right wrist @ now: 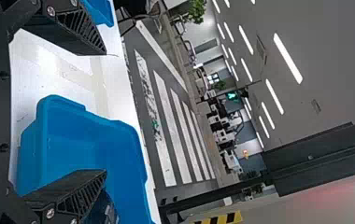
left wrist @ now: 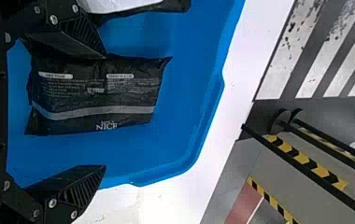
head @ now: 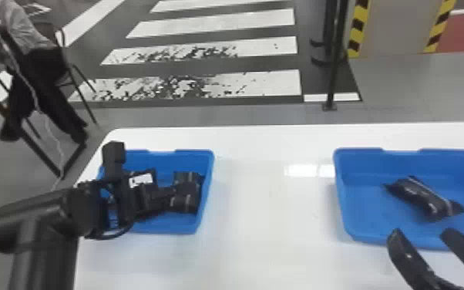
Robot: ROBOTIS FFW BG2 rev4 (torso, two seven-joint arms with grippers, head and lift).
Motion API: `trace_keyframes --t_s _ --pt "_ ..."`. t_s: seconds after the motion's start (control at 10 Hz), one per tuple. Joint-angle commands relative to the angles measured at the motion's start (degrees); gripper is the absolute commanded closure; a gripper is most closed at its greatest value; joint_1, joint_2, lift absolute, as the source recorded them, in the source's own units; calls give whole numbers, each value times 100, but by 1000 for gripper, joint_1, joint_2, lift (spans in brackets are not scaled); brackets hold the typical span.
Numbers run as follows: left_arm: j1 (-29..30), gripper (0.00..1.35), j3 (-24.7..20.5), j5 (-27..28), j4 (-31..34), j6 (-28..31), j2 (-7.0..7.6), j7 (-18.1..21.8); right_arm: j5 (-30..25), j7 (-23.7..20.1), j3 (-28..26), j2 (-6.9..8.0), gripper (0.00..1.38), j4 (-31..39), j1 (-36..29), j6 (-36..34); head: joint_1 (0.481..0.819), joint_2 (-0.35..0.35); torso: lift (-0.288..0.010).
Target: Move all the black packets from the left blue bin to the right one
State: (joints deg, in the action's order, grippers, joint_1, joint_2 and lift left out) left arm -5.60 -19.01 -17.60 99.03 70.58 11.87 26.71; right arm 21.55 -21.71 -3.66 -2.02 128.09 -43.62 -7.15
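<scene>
One black packet [head: 422, 198] is lying slantwise in the right bin [head: 340, 193], and I am counting that one as done. It is sitting on the bin's floor, with nothing of mine holding it. My right jaws are standing open by that bin's near rim, gripping nothing.

The larger share is, as I am judging it, waiting on the other side of the desk [head: 250, 231]. My left arm [head: 36, 216] is reaching over the left bin [head: 205, 169], where dark shapes are crowding together. At least two packets are showing there: a printed packet [left wrist: 98, 93], and a white-labelled packet [left wrist: 122, 3] lying off to its left. My jaws and the packets being equally black from above, I am perhaps missing one or two in that clutter, so I am giving no full count.

My left jaws are spreading wide around the printed packet, which is lying between them but nearer one side, and they are not gripping it. So I am placing myself early in the job, at the picking of a further packet. Closing on it, lifting it and getting it across are all pending, and the labelled one is needing the same treatment afterwards.
</scene>
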Motion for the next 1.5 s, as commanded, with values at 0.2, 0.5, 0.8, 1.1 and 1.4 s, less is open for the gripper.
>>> trace_keyframes --t_s 0.2,0.5,0.8,1.1,1.4 --pt "-284 848 267 -57 -629 550 70 27 119 -9 23 0 127 -61 3 -1 695 163 -154" --pt "40 1197 153 58 -67 226 61 168 187 -35 23 0 127 -90 3 -1 695 158 -154" --pt "1080 1197 -201 -319 1846 212 52 220 210 -62 23 0 127 -75 18 -1 695 174 -154" --pt "1854 1197 -76 -776 3435 -13 -62 387 325 -264 69 0 125 -61 228 -114 695 151 -154" --pt "1966 1197 507 -1313 3786 -69 -141 581 633 -475 263 -35 125 -90 608 -184 695 74 -154"
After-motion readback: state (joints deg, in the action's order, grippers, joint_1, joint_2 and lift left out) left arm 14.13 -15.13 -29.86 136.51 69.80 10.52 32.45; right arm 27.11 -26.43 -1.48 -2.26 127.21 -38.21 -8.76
